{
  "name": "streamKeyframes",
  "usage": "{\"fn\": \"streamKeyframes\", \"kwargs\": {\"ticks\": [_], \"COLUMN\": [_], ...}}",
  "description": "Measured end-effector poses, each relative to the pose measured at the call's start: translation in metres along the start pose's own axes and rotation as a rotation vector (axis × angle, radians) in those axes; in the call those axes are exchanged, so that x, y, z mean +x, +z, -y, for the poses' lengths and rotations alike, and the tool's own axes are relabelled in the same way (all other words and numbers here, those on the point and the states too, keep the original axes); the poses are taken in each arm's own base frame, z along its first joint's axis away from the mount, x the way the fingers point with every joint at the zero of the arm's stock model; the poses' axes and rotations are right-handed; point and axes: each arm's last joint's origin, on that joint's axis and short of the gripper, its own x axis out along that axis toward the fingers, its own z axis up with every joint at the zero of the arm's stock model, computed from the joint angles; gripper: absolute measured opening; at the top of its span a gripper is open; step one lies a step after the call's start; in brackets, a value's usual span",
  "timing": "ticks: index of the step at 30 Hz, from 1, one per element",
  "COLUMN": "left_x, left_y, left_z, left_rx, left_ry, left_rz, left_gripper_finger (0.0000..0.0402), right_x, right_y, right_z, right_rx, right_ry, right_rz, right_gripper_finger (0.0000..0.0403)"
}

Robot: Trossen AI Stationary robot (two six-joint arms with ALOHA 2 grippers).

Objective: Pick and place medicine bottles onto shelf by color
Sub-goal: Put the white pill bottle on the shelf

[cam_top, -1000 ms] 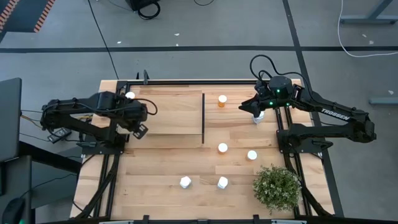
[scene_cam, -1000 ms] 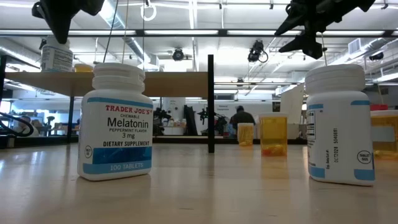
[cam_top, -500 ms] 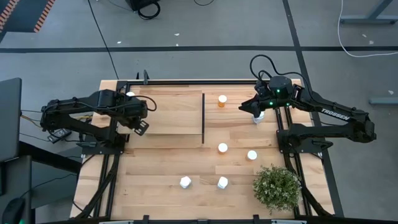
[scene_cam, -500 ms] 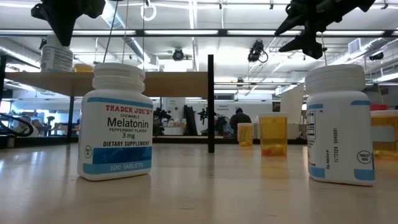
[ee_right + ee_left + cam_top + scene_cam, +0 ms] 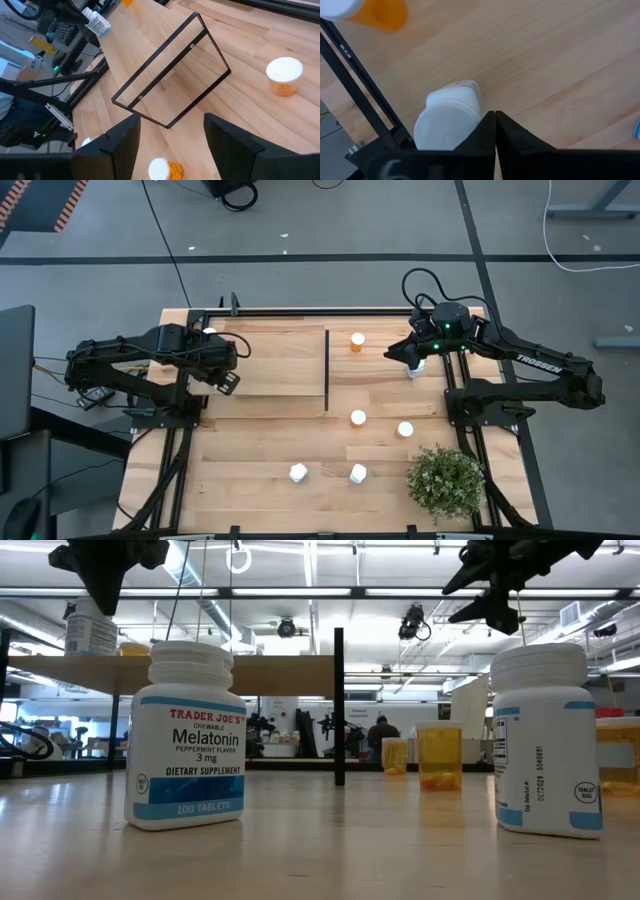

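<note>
A white medicine bottle [image 5: 451, 120] stands upright on the raised wooden shelf [image 5: 270, 365] near its left end, and shows in the low view as well [image 5: 90, 630]. An orange bottle [image 5: 375, 12] stands on the shelf close by. My left gripper [image 5: 495, 117] is shut and points down right beside the white bottle's cap [image 5: 100, 595]. Over the far right of the table my right gripper [image 5: 171, 117] hangs open with nothing between its fingers, above a white bottle [image 5: 416, 367]. Several other white and orange bottles stand on the tabletop. My left gripper's shut fingers [image 5: 485, 130] stand at the rim of the white bottle's cap [image 5: 445, 135], coming from above. I cannot tell whether they touch it. The bottle stands upright on its base on the shelf.
The thin black divider [image 5: 327, 370] closes the shelf's right edge. Orange bottles [image 5: 357, 341] [image 5: 358, 418] and white ones [image 5: 405, 429] [image 5: 298, 472] [image 5: 357, 473] are scattered over the table. A bushy potted plant [image 5: 445, 480] fills the near right corner.
My left gripper has rolled a little about its own pointing line while staying in place over the shelf. The white bottle has kept still.
</note>
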Motion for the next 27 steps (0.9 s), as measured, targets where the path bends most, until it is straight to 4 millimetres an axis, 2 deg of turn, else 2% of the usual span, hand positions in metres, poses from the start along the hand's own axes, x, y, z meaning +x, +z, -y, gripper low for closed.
{"fn": "streamKeyframes", "kwargs": {"ticks": [20, 24, 27], "left_x": [0.0000, -0.0008, -0.0088], "left_y": [0.0013, 0.0005, 0.0012], "left_z": [-0.0010, -0.0003, 0.0005], "left_rx": [0.000, 0.001, 0.002], "left_ry": [0.034, 0.008, -0.043], "left_rz": [0.046, 0.015, 0.001], "left_gripper_finger": [0.0003, 0.0003, 0.0004], "right_x": [-0.0001, 0.0000, 0.0000], "right_y": [-0.0001, -0.0001, -0.0001], "right_z": [-0.0002, -0.0002, -0.0002], "right_rx": [0.000, 0.000, 0.000], "right_ry": [0.008, 0.008, 0.008], "right_rz": [-0.005, -0.005, -0.005], "right_gripper_finger": [0.0225, 0.0225, 0.0225]}}
